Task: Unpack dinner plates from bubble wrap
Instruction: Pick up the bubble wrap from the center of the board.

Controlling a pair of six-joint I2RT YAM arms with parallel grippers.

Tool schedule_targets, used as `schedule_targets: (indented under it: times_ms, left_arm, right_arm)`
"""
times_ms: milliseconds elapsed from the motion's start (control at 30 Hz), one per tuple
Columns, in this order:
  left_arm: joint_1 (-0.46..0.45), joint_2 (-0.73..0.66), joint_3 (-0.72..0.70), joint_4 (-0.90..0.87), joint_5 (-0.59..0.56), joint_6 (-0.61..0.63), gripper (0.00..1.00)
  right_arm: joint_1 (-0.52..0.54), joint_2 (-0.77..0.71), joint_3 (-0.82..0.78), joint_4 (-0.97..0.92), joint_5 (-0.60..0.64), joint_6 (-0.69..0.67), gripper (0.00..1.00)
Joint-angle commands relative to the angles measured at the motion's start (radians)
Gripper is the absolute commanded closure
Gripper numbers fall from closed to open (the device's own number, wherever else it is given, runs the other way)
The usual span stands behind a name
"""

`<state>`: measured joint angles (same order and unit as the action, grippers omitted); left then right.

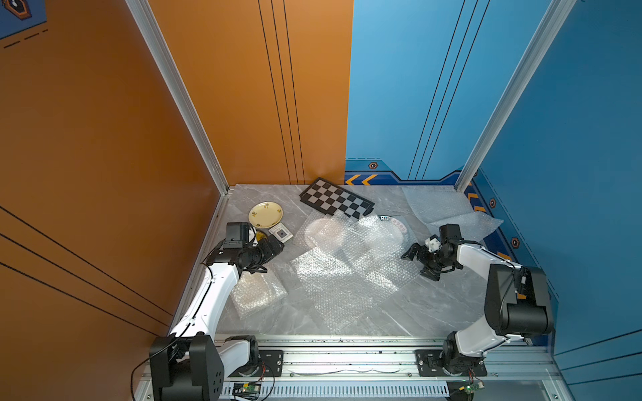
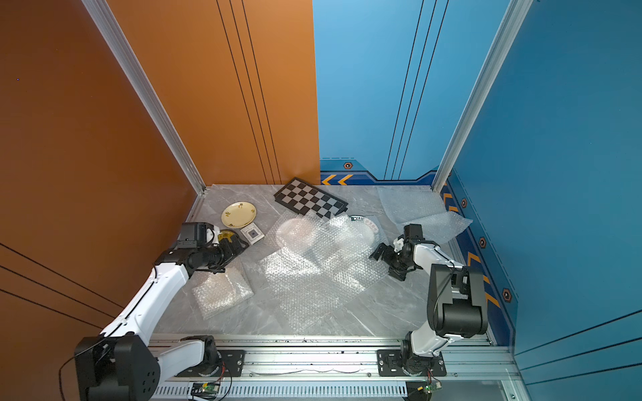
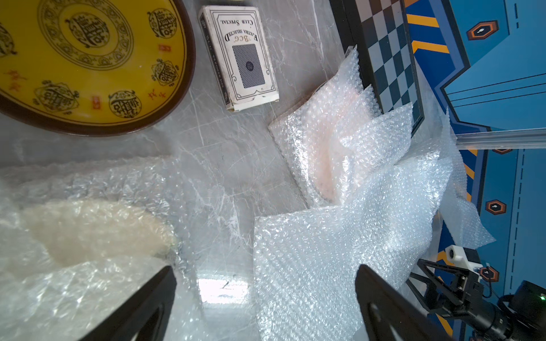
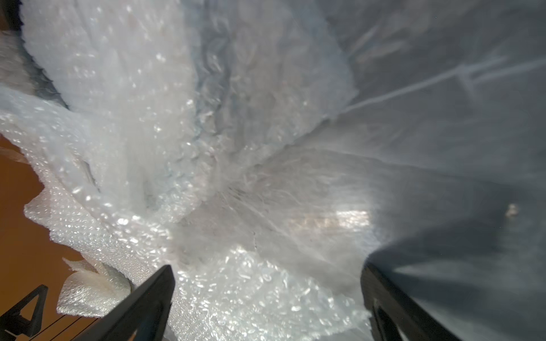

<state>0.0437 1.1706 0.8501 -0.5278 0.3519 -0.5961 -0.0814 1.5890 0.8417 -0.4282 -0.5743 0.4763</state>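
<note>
Grey marbled surface point(image 1: 434, 305) lies between an orange wall point(image 1: 104, 139) and a blue wall point(image 1: 573, 121). We see the pale yellow floral plate point(image 1: 265, 214) lying bare near the far orange corner. The dark-rimmed yellow patterned plate point(image 3: 88, 59) sits bare just beside a card box point(image 3: 251, 56). Bubble wrap point(image 1: 347, 274) sprawls over the middle in overlapping sheets. A round whitish plate point(image 1: 324, 231) shows through it, and the white plate with dark lettered rim point(image 1: 399, 225) peeks out at its far edge near the checkerboard point(image 1: 335, 199). A wrapped bundle point(image 1: 258, 293) lies under the left arm. We find the left gripper point(image 3: 264, 267) spread wide between bundle and sheets, pinching nothing. The right gripper point(image 4: 266, 265) is likewise spread at the sheets' right edge, empty.
</note>
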Motion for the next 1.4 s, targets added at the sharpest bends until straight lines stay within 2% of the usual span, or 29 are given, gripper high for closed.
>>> schedule_targets:
  times_ms: [0,233,333,467,500,667,833,1133,1267,1367]
  left_arm:
    - [-0.011,-0.008,0.000,-0.009,0.028,-0.007,0.04]
    - [-0.017,0.018,0.015,-0.008,0.036,-0.003,0.02]
    - [-0.018,0.023,0.018,-0.011,0.036,-0.001,0.01]
    - [-0.020,0.027,0.018,-0.009,0.037,0.004,0.01]
    - [-0.020,0.030,0.016,-0.009,0.037,0.005,0.01]
    - [-0.018,0.038,0.015,-0.009,0.043,0.013,0.00]
    - [-0.019,0.040,0.016,-0.008,0.055,0.016,0.00]
    - [-0.020,0.045,0.004,-0.007,0.074,0.024,0.02]
    - [-0.021,0.052,-0.005,-0.008,0.082,0.025,0.02]
    - [-0.024,0.051,-0.017,0.002,0.088,0.020,0.02]
  right_arm:
    - [0.029,0.019,-0.052,0.141,-0.075,0.043,0.03]
    - [0.099,-0.027,-0.125,0.271,-0.128,0.113,0.14]
    - [0.110,-0.093,-0.176,0.324,-0.139,0.159,0.23]
    - [0.128,-0.172,-0.233,0.367,-0.134,0.222,0.57]
    - [0.135,-0.190,-0.239,0.365,-0.126,0.233,0.63]
    - [0.183,-0.294,-0.232,0.351,-0.073,0.289,0.82]
    - [0.219,-0.376,-0.154,0.271,-0.021,0.313,1.00]
    - [0.221,-0.492,0.050,0.182,0.014,0.423,1.00]
    - [0.192,-0.479,0.177,0.116,0.041,0.451,1.00]
    - [0.134,-0.450,0.256,0.082,0.070,0.524,1.00]
